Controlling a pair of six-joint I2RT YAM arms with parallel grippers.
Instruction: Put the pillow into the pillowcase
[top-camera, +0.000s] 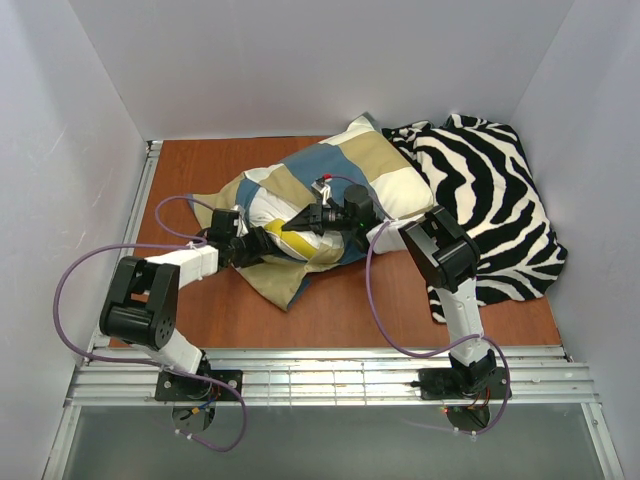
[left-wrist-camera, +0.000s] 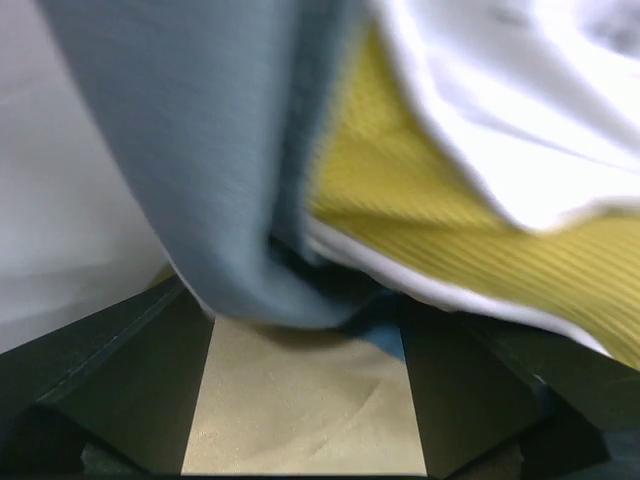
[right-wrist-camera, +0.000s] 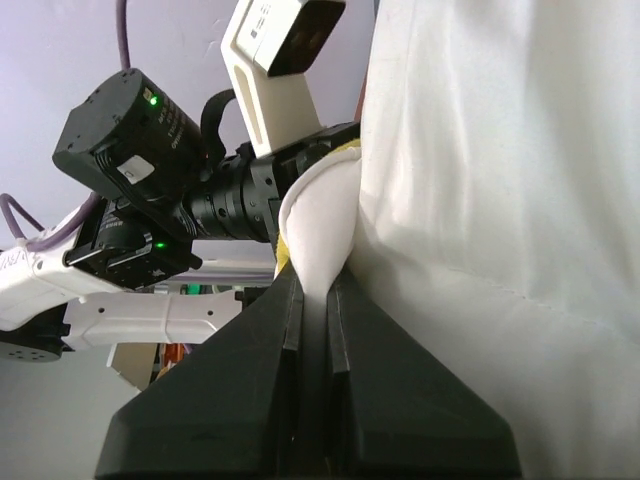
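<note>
My right end effector clamped the pillow, apparently to feed it in; my left end effector, jaws apart, straddled the pillowcase hem.

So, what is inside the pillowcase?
The pillow is partly inside the pillowcase: its white and yellow end shows at the opening. How far it reaches inside is hidden by the fabric.

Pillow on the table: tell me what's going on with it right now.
Two robot arms are working the pillow into the checked pillowcase. The pillow is partly inside, its white and yellow end showing at the opening. The right gripper is shut on a fold of the pillow's white fabric. The left gripper is at the pillowcase's mouth, jaws open, blue cloth hanging between them. A zebra-striped cloth lies at the right.
</note>
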